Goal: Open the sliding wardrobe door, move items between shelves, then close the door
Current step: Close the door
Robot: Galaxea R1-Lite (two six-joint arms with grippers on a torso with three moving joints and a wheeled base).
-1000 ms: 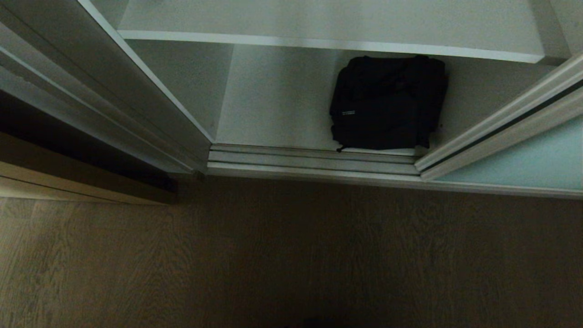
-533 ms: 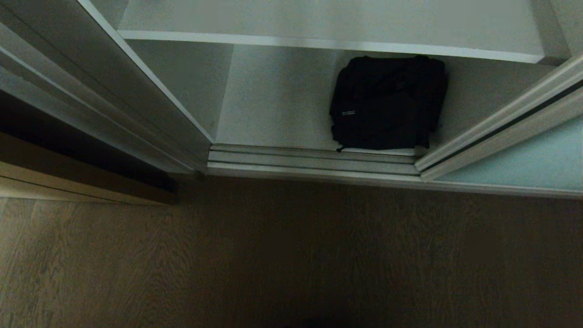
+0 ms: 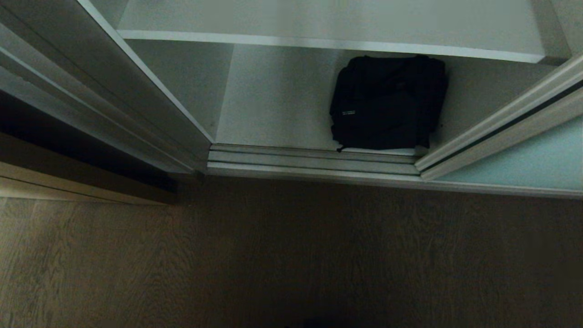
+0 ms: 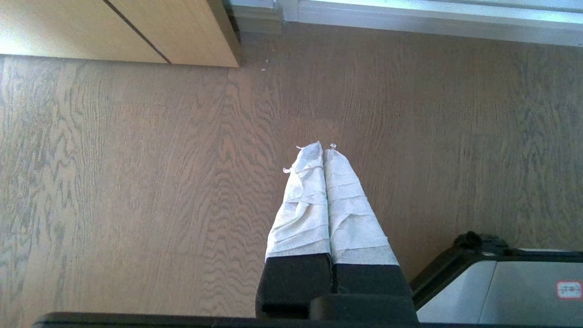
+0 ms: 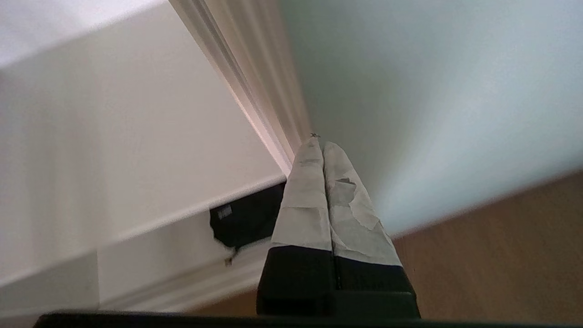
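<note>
Neither gripper in head view. Soft black fabric bag (image 3: 387, 102): top edge tucked under white shelf board (image 3: 319, 43), straps not distinguishable; in right wrist view mostly hidden behind taped right gripper (image 5: 322, 143). Frosted pale blue-green glass sliding door (image 3: 528, 164): cut off by right edge. Small label on bag too small to read.

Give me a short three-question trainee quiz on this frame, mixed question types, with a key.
1. True or false: the soft black fabric bag sits on the upper white shelf board.
2. The frosted pale blue-green sliding door stands on which side of the head view? A left, B right.
3. Fill in: the tape-wrapped right gripper has its jaws ____.

Key: 1 false, it lies on the wardrobe's bottom board; 2 B; 3 shut.
</note>
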